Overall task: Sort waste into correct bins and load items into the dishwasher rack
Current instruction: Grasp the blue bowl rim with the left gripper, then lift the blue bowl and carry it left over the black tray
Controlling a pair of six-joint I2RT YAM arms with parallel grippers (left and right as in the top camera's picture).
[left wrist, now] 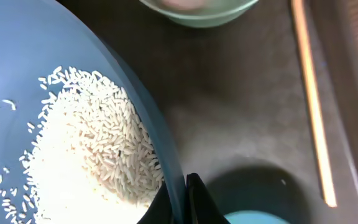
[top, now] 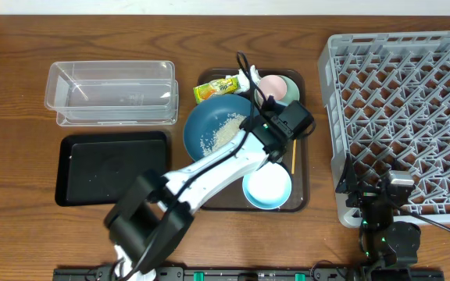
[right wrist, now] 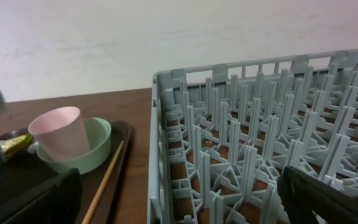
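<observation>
pinching the near right edge of the dark blue plate [top: 201, 117], the left tool [left wrist: 183, 201] has its two black tips pressed together with the rim between them. the plate is held just above the dark brown serving tray [left wrist: 247, 124], and the heap of rice [left wrist: 86, 155] lies just inside the rim from the grip, spreading toward the plate's middle.

the next move likely turns on direction. both bins are on the robot's left, well apart from the tray: the clear tub [top: 112, 94] farther back and the black tray [top: 112, 168] nearer the robot. the left arm already reaches across that side, so it is the nearer one for carrying the rice over. a one-sided grip could let the plate tip.

the right tool [right wrist: 180, 198] hangs spread wide at the near corner of the grey rack [top: 412, 101], holding nothing. the chopstick [left wrist: 312, 99] lies lengthwise along the tray's right side, beside the light blue bowl [top: 267, 187]. the pink cup [right wrist: 58, 138] stands in the mint bowl [right wrist: 95, 149].

the worktop is dark grained wood, and a pale, plain wall stands behind it.
</observation>
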